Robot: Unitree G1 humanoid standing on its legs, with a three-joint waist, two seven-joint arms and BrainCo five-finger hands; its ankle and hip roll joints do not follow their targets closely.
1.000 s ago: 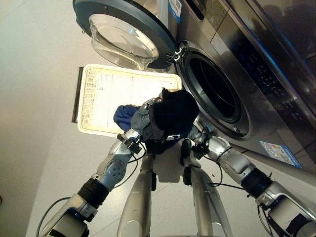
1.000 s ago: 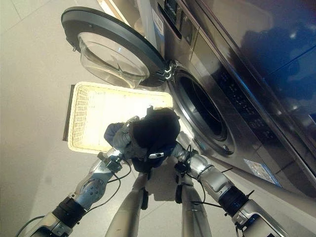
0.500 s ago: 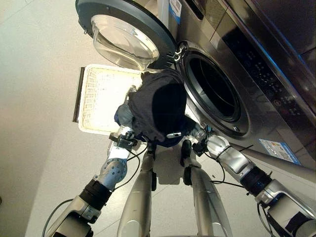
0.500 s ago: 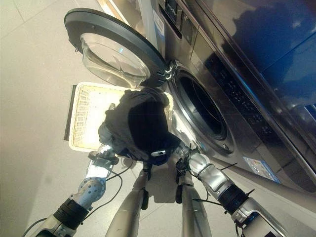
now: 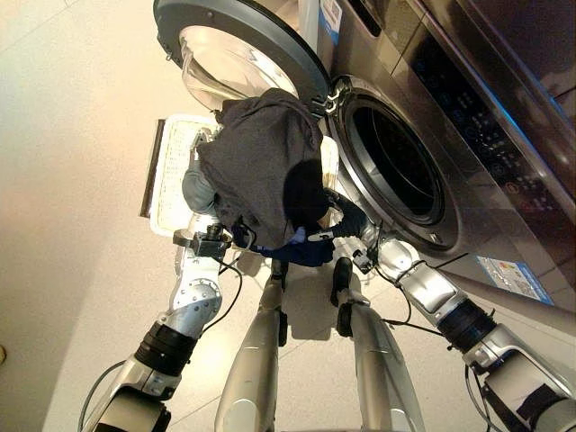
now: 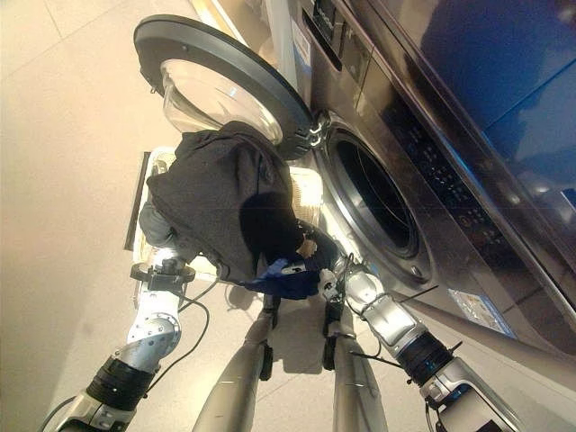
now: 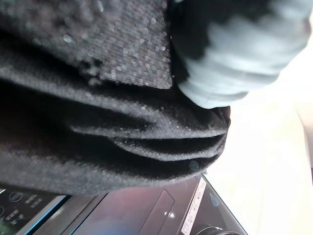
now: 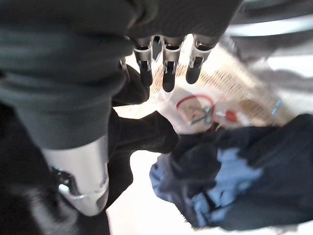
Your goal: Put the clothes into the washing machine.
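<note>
We had the clothes up off the floor, a dark grey bundle with a blue piece hanging under it, held between both arms just in front of the washer's open port and below its open door. The left hand was partly hidden by the cloth, so we could not tell how all its fingers stood. On the right hand, dark cloth draped over the knuckles and the fingers poked out straight. The white basket sat on the floor behind the bundle.
</note>
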